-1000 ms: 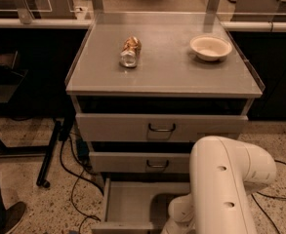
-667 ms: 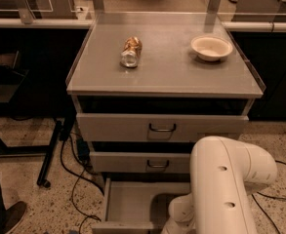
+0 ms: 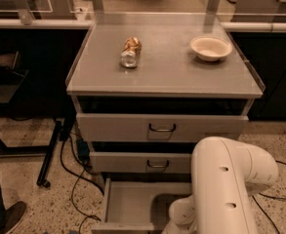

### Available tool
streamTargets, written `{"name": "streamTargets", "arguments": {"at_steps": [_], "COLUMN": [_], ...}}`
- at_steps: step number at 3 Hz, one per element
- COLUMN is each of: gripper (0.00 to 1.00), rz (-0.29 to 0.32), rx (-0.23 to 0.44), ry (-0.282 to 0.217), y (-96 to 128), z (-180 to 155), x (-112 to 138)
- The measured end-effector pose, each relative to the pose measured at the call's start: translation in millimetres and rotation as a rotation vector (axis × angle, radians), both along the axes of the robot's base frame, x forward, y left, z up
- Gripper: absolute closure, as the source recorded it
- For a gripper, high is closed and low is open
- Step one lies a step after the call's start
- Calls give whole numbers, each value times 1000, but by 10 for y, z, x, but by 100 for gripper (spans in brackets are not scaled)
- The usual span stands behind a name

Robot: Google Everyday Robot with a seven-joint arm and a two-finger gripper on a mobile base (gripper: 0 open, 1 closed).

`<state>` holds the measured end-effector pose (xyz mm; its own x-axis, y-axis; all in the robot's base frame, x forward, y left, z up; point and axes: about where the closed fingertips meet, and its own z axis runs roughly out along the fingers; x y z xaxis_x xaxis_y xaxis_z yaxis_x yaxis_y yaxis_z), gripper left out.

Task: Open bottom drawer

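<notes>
Three grey metal drawers, and the bottom drawer (image 3: pixel 132 203) is pulled out toward the camera at floor level: long axis left-right, shallow flat tray. Gripper outside the picture — grip state can't tell.

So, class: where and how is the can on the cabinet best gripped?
Across its middle, from above, closing on its left and right flanks: the can lies on its side, pointing roughly front to back. The claw is out of sight outside the picture.
</notes>
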<state>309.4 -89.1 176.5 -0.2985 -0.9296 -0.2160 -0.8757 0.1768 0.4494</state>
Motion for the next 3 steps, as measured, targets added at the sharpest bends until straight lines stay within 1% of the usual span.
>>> {"name": "streamTargets", "arguments": {"at_steps": [1, 2, 3], "gripper": [0, 0, 0], "rz": [0, 33, 33], "rx": [0, 19, 19], "ry": [0, 4, 4], "y": [29, -51, -51], "z": [10, 121, 121], "x": [-5, -226, -226]}}
